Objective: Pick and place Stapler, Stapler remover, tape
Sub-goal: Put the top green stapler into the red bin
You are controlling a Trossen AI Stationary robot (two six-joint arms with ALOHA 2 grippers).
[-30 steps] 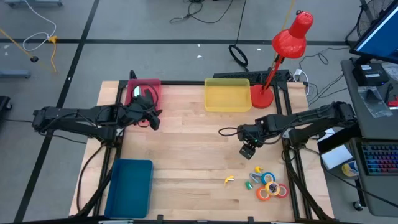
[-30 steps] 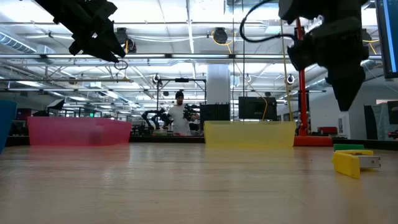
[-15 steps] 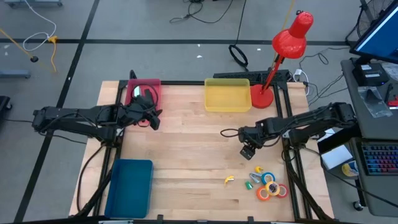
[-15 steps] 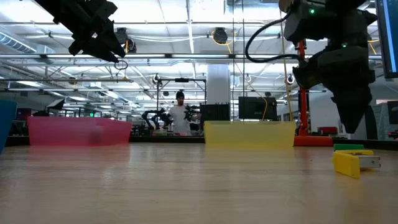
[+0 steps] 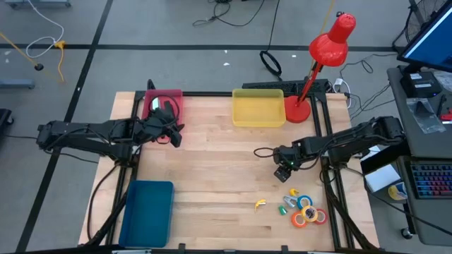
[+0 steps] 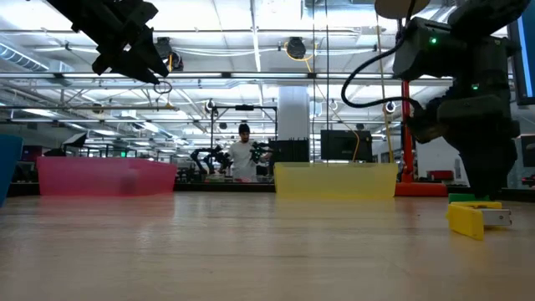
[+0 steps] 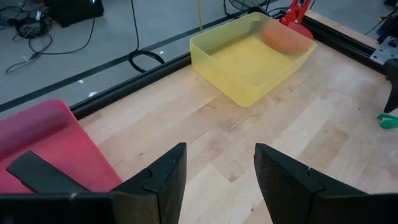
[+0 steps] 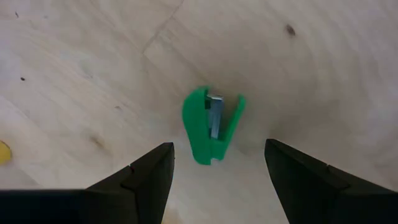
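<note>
A green staple remover (image 8: 211,124) lies flat on the wooden table, and in the low view it (image 6: 468,198) sits just behind a small yellow stapler (image 6: 472,219). My right gripper (image 8: 219,158) hangs open right above the remover, fingers pointing steeply down and touching nothing; the high view puts it (image 5: 284,169) right of the table's middle. Several tape rolls (image 5: 308,212) lie in a cluster near the table's front right. My left gripper (image 7: 217,180) stays open and raised beside the pink tray (image 5: 164,104).
A yellow tray (image 5: 258,109) stands at the far middle, with a red desk lamp (image 5: 314,63) beside it. A blue tray (image 5: 147,212) sits at the near left. A dark flat object (image 7: 37,171) lies in the pink tray. Bare wood stretches across the middle of the table.
My right gripper has come down toward the table, closing in on the green staple remover, with its fingers still apart.
</note>
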